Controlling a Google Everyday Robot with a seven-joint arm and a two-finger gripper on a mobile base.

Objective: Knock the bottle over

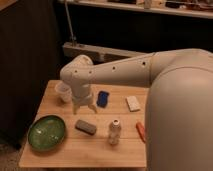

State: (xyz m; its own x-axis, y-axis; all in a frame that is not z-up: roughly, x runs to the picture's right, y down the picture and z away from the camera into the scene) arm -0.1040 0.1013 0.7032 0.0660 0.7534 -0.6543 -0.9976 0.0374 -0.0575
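A small white bottle stands upright near the front middle of the wooden table. My gripper hangs from the white arm over the back left part of the table, to the left of and behind the bottle, clearly apart from it. Its fingers point down toward the tabletop.
A green bowl sits at the front left. A grey block lies left of the bottle. A clear cup, a blue object, a white packet and an orange item are also on the table.
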